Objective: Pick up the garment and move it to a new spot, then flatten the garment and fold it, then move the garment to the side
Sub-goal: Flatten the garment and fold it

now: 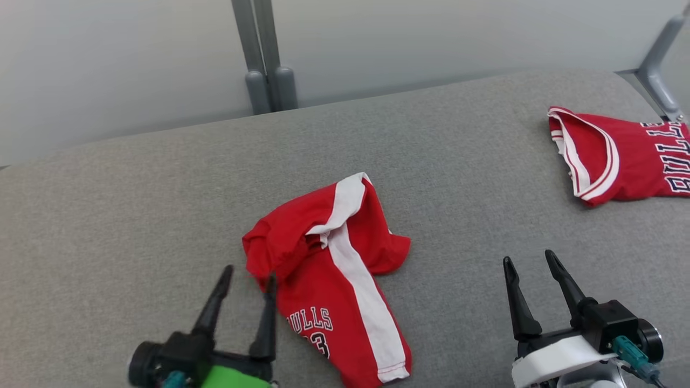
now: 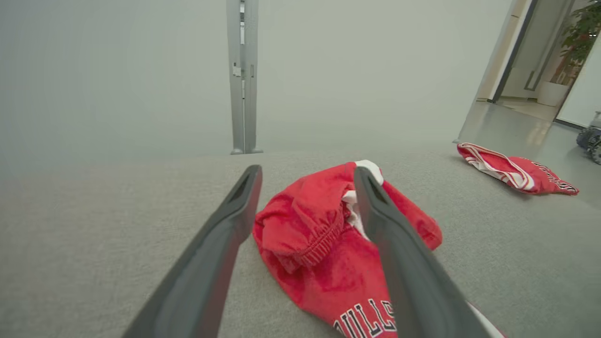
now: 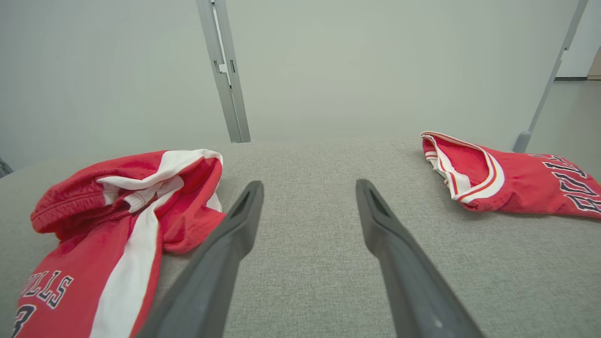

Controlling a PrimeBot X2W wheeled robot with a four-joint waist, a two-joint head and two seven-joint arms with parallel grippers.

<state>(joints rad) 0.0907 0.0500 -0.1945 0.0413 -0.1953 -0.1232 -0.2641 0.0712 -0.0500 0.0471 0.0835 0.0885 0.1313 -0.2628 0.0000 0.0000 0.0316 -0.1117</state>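
The red shorts (image 1: 329, 280) lie crumpled on the grey bench (image 1: 135, 215), about the middle of it and towards the robot's edge. They are bunched up at the far end, where the elastic waistband (image 2: 324, 234) is folded over on itself. From there they spread flatter towards the robot. A white stripe (image 1: 366, 302) runs the length of them, and white lettering (image 1: 312, 320) shows on the near leg, left of the stripe.

The left gripper (image 1: 250, 272) is right at the left edge of the shorts with its jaws spread wide and nothing between them. Its right finger (image 1: 267, 318) crosses the edge of the red cloth in the head view. From its wrist camera the two fingers frame the bunched waistband. I cannot tell whether either finger touches the cloth.

The right gripper (image 1: 528, 256) is well to the right of the shorts, over bare grey fabric. Its jaws are also wide apart and hold nothing.

A red jersey (image 1: 620, 156) with white-trimmed openings lies far off to the right of the shorts, near the bench's back corner. Behind the shorts, past the far edge of the bench, a grey post (image 1: 264, 54) stands against a pale wall.
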